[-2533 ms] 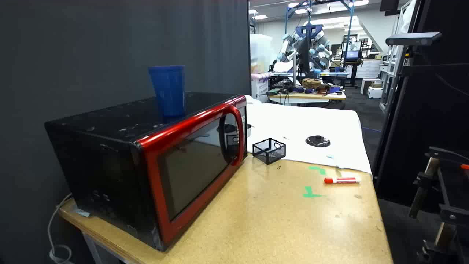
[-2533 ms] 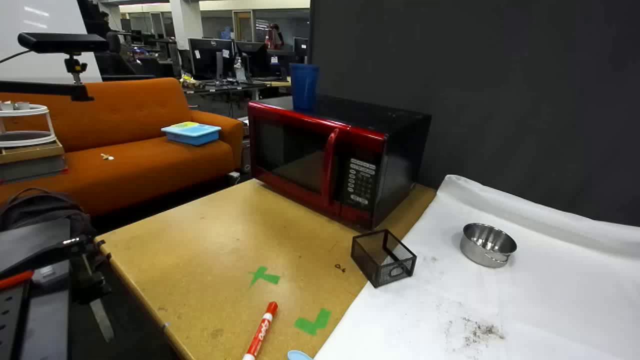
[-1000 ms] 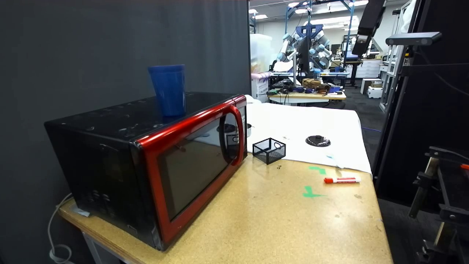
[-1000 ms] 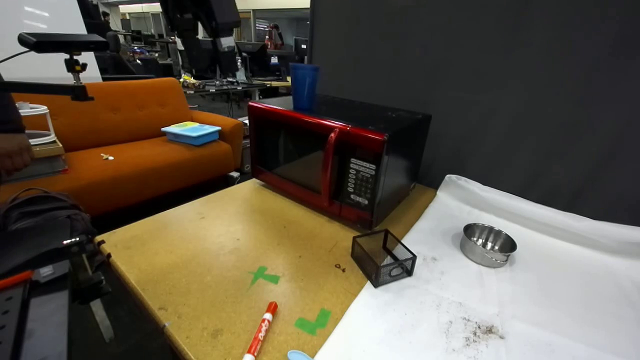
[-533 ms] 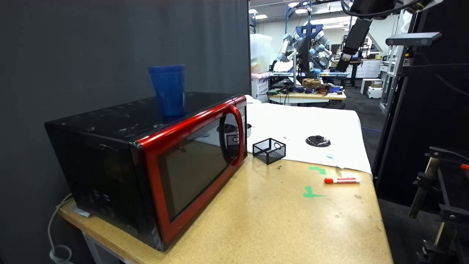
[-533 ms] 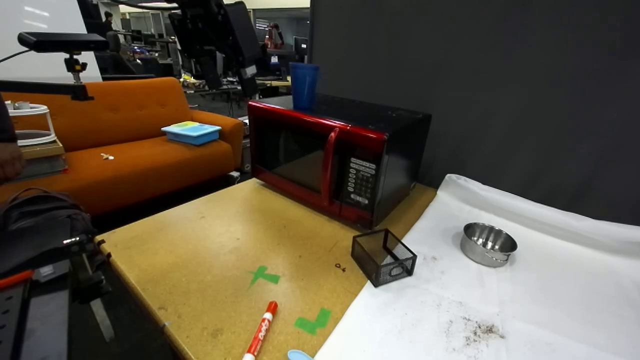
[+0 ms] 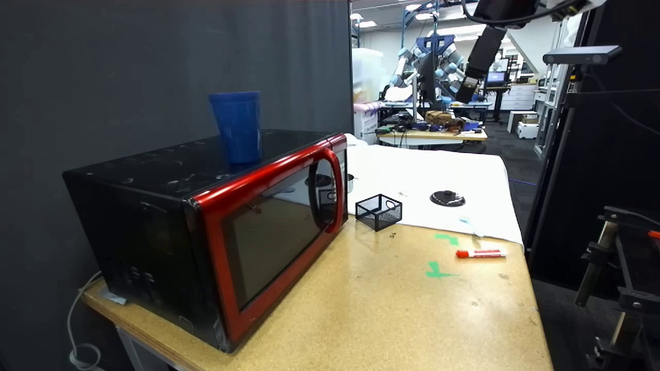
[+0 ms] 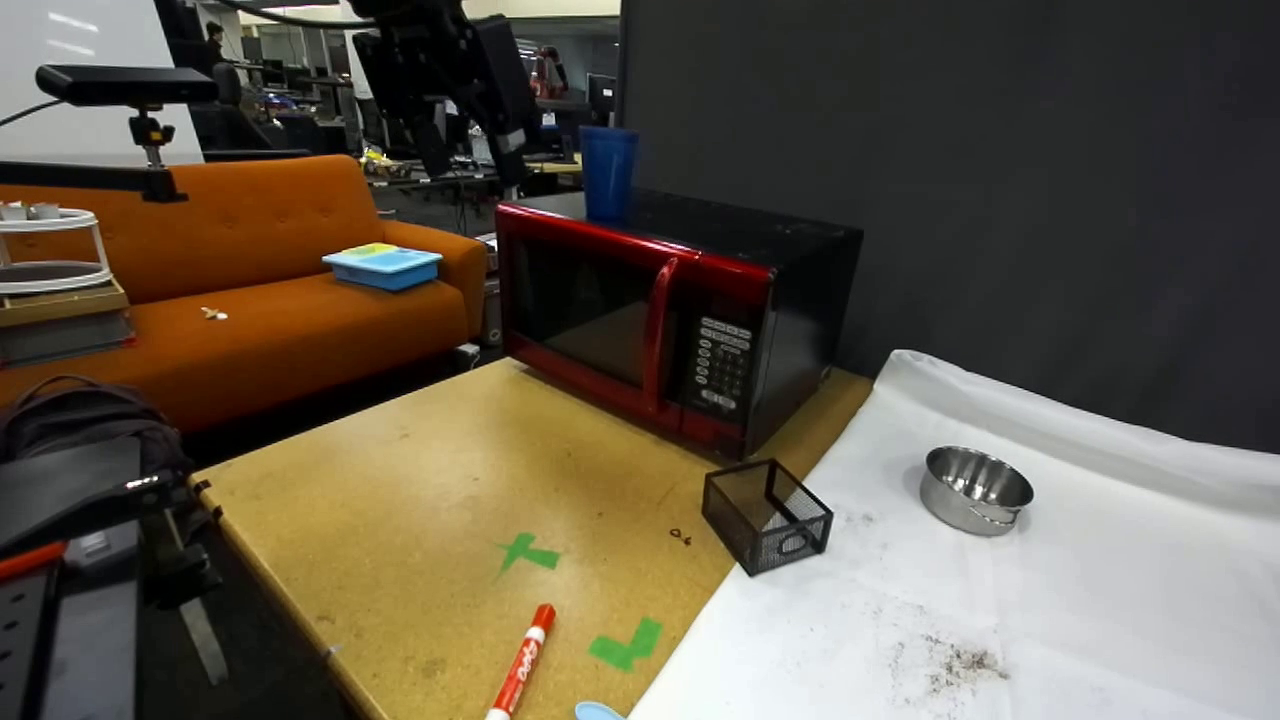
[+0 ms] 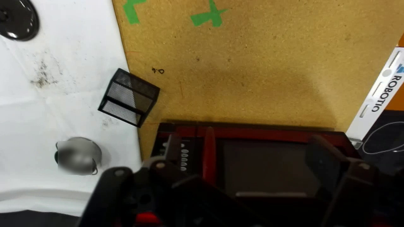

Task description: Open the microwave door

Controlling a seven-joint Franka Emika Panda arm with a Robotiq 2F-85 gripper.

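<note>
Found door and keys partly hidden behind the pincer in the wrist view, the pot off to its side blurred, the lid farther off cut by the edge, like the blue thing below the pincer in an exterior view.

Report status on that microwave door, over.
Gripper open, empty, off the handle. Door shut. Cup on microwave, basket near its front corner; handle looks clear to reach.
</note>
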